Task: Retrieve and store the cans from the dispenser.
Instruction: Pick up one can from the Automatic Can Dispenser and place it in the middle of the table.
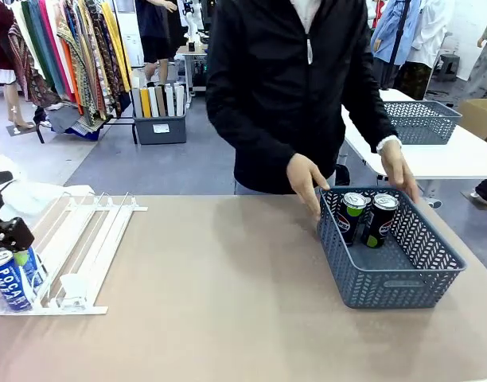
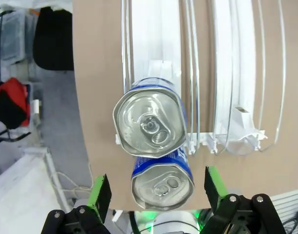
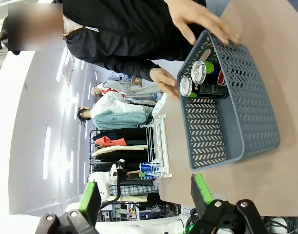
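The white wire-rail dispenser [image 1: 84, 239] slopes down toward the table's near left. Two blue Pocari Sweat cans stand at its low end, one [image 2: 150, 124] against the clear stopper and one [image 2: 162, 184] nearer my wrist. My left gripper [image 2: 158, 195] hangs open just above them, its green pads [image 2: 100, 192] on either side of the nearer can without touching. From the front, the left gripper [image 1: 9, 235] sits over a blue can [image 1: 6, 280]. Two black Pepsi cans [image 1: 367, 219] stand upright in the grey-blue basket [image 1: 395, 278]. My right gripper [image 3: 145, 200] is open, well back from the basket [image 3: 236, 122].
A person in a black jacket stands at the far side, with a hand [image 1: 307, 179] on the basket's far left rim and the other hand [image 1: 399, 169] on its far right. The tan table [image 1: 220, 294] lies bare between the dispenser and the basket.
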Robot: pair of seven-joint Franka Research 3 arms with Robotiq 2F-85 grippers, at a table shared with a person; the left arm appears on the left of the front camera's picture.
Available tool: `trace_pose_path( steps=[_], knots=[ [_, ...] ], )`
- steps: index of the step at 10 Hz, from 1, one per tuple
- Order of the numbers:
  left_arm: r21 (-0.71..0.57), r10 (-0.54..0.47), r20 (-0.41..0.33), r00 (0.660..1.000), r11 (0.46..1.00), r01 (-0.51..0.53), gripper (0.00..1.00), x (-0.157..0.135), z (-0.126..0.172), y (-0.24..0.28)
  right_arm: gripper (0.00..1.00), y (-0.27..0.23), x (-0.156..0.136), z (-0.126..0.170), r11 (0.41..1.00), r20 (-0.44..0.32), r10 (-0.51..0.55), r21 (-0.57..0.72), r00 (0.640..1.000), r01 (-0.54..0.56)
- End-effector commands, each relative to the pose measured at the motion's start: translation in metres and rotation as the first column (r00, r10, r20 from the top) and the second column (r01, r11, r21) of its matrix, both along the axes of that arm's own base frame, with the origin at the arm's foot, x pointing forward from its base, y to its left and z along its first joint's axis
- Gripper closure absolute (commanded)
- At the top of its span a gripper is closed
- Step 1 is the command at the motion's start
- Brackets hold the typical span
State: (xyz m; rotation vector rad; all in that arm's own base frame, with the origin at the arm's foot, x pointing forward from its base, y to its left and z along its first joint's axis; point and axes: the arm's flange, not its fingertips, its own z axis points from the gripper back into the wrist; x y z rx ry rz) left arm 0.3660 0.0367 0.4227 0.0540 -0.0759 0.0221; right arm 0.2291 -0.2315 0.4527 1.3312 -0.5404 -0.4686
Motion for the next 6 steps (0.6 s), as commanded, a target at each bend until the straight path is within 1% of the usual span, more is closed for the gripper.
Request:
trace_pose_path(
  steps=[1,3,6],
  knots=[
    [0.036,0.031,-0.018,0.999,0.999,-0.031,0.0,-0.001,-0.01,0.002,0.0,-0.001,-0.004,0.0,1.0,0.001,0.016,-0.014,1.0,-0.016],
    [0.015,0.029,-0.04,0.999,0.999,-0.028,0.0,0.001,-0.019,0.002,0.0,-0.001,-0.004,0.0,1.0,0.001,0.016,-0.014,1.0,-0.016],
    [-0.007,0.021,-0.046,0.999,1.0,-0.022,0.0,0.004,-0.02,0.002,0.0,-0.001,-0.004,0.0,1.0,0.001,0.016,-0.014,1.0,-0.016]
  ],
)
